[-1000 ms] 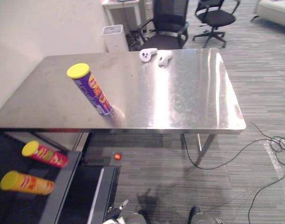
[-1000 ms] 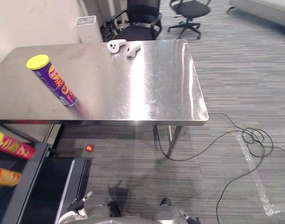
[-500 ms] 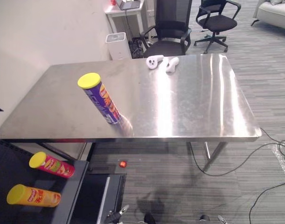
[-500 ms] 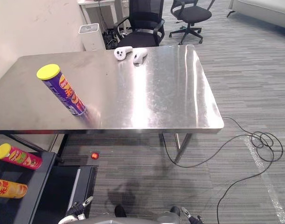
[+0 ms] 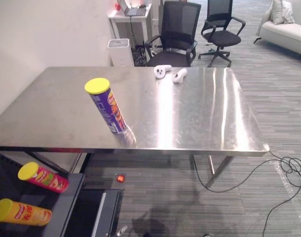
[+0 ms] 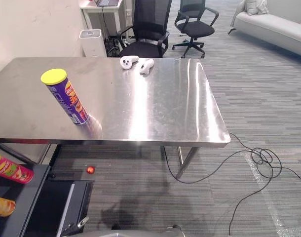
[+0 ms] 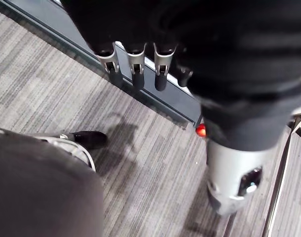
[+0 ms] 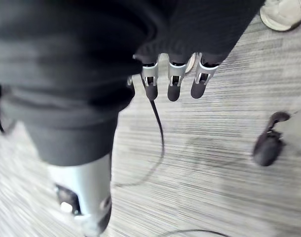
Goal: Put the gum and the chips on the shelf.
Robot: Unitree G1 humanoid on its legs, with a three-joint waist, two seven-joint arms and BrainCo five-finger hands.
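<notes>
Chips can [image 5: 107, 105] is standing upright on the steel table [image 5: 200, 118], at abt 9 o'clock from table ctr, yellow lid on, nothing touching it. Neither hand is reaching for it: left hand [image 7: 135, 69] is hanging low over the floor w/ fingers straight and apart, holding nothing; right hand [image 8: 172, 79] is doing the same on the other side, fingers loose, nothing in it.

Handling, as a guess: the can is prob light, a stiff tube w/ a smooth, slick wrap. It's tall and narrow, so it's likely tipping at a sideways nudge and denting under a hard squeeze. Best hold is looking like mid-body, fingers wrapping one side, thumb opposite, staying below the lid, since the lid may be popping off if pulled.

Gum: can't tell which thing it is. A small red thing [image 5: 121, 178] is lying on the floor under the table at abt 7 o'clock; too small to say what.

Containers: the black shelf [image 5: 66, 202] is sitting low at 8 o'clock, already carrying a pink can [image 5: 43, 177] and an orange can [image 5: 21, 212], both standing upright, apart. Contents of all cans are hidden, lids being on. Two white controllers [image 5: 162, 71] are lying at 12 o'clock on the table.
</notes>
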